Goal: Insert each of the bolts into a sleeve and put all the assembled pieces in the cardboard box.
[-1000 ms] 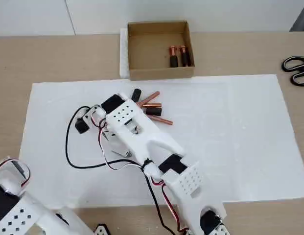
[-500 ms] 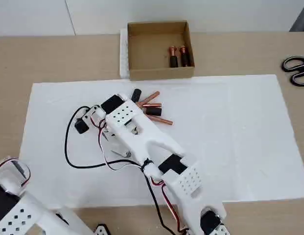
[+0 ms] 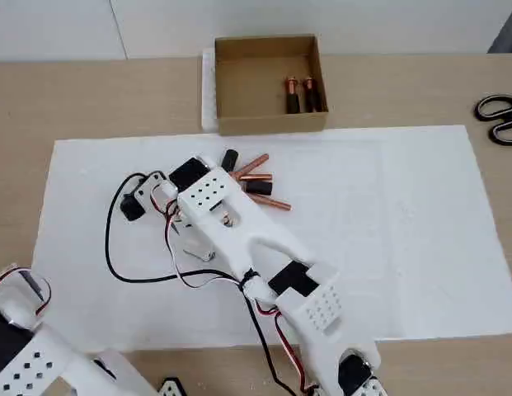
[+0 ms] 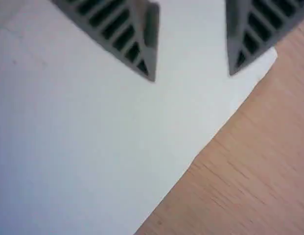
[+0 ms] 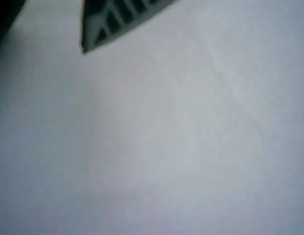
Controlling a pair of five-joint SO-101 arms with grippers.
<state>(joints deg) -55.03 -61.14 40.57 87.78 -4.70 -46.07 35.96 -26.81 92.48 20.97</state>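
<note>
Loosely heaped on the white sheet (image 3: 404, 231) just beside the right arm (image 3: 239, 223): bolts (image 3: 252, 165) and sleeves (image 3: 258, 187). Two assembled pieces (image 3: 301, 95) inside the cardboard box (image 3: 247, 82). Parted over the sheet's edge by wooden tabletop (image 4: 259, 171): left jaws; for right jaws, cannot tell.
</note>
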